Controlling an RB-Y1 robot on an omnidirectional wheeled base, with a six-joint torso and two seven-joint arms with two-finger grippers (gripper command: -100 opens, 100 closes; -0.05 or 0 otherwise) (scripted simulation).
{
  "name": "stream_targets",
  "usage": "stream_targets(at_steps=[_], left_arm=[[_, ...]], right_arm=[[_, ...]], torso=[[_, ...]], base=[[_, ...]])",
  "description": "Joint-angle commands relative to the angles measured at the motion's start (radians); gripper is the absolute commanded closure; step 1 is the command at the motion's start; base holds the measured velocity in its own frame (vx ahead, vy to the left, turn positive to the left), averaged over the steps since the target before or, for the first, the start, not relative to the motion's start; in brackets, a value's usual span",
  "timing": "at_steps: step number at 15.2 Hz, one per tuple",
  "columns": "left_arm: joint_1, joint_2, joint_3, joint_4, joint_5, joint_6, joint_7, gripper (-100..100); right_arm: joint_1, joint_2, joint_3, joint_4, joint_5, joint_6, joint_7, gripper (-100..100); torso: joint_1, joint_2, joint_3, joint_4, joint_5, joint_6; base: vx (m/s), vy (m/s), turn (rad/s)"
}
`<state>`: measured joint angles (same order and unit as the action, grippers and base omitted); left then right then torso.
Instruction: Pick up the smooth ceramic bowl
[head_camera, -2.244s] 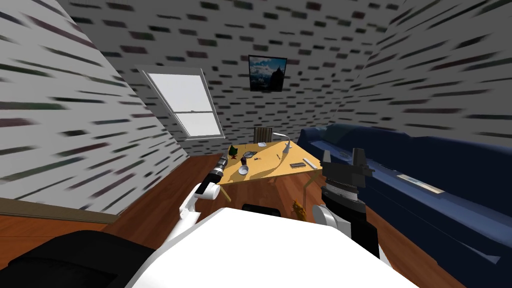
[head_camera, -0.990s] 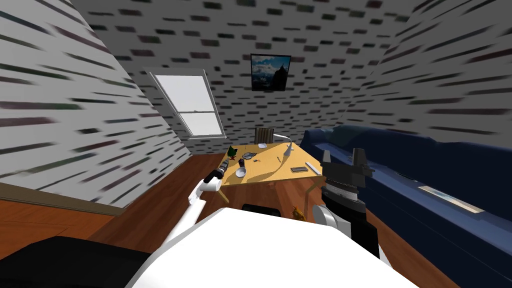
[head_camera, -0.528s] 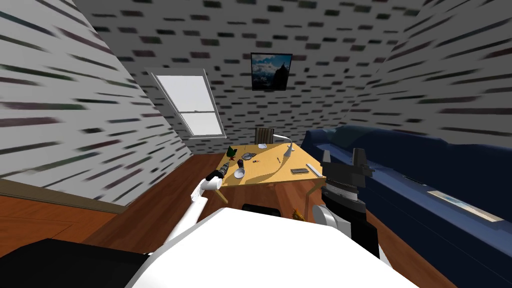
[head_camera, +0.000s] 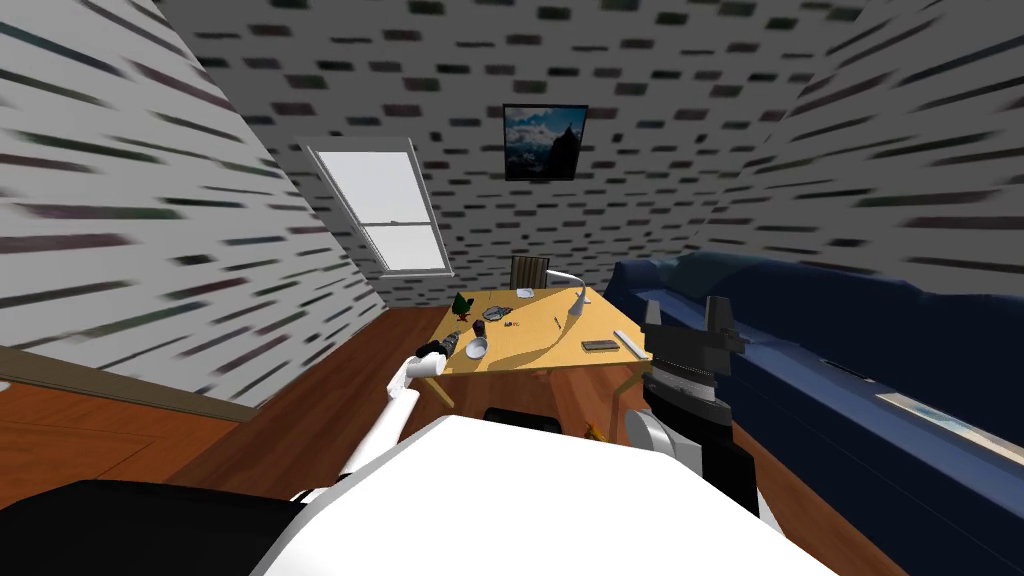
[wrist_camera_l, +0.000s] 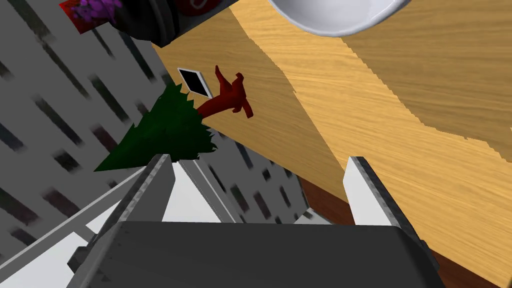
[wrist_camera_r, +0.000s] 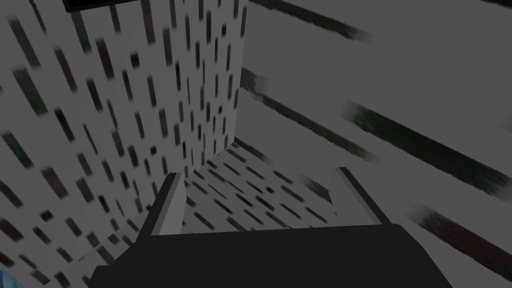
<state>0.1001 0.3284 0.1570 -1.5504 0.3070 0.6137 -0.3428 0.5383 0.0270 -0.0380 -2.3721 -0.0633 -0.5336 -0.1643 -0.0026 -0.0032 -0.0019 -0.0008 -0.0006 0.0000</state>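
Note:
A white bowl (head_camera: 477, 348) stands near the left front corner of a wooden table (head_camera: 540, 345). My left gripper (head_camera: 449, 344) hovers at the table's left edge, just short of the bowl. In the left wrist view the bowl (wrist_camera_l: 334, 15) lies ahead of the gripper (wrist_camera_l: 260, 190), beyond the fingertips, and nothing sits between the open fingers (wrist_camera_l: 159, 182). My right gripper (head_camera: 684, 318) is raised on the right, apart from the table. It is open (wrist_camera_r: 257, 195) and holds nothing.
A green and red plant figure (wrist_camera_l: 175, 125) and a dark can (wrist_camera_l: 150, 20) stand beside the bowl. A white lamp (head_camera: 574, 292), a dark flat item (head_camera: 600, 345) and small bits share the table. A chair (head_camera: 527, 270) stands behind it, a blue sofa (head_camera: 820, 350) on the right.
The whole head view has shifted a little, so I have moved. My left arm has stretched out and sunk, bringing its gripper down to the table edge beside the bowl. The right arm stays put.

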Motion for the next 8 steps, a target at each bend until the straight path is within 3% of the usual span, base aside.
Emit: stream_targets(at_steps=[1, 8], left_arm=[[-0.019, -0.006, 0.006, 0.034, 0.009, 0.050, -0.011, -100], [-0.066, -0.024, 0.020, 0.120, 0.032, 0.174, -0.037, -100]], right_arm=[[0.000, 0.000, 0.000, 0.000, 0.000, 0.000, 0.000, 0], [0.000, 0.000, 0.000, 0.000, 0.000, 0.000, 0.000, 0]], torso=[[0.000, 0.000, 0.000, 0.000, 0.000, 0.000], [0.000, -0.001, 0.000, 0.000, 0.000, 0.000]], base=[[0.027, -0.049, 0.035], [0.040, -0.047, 0.037]])
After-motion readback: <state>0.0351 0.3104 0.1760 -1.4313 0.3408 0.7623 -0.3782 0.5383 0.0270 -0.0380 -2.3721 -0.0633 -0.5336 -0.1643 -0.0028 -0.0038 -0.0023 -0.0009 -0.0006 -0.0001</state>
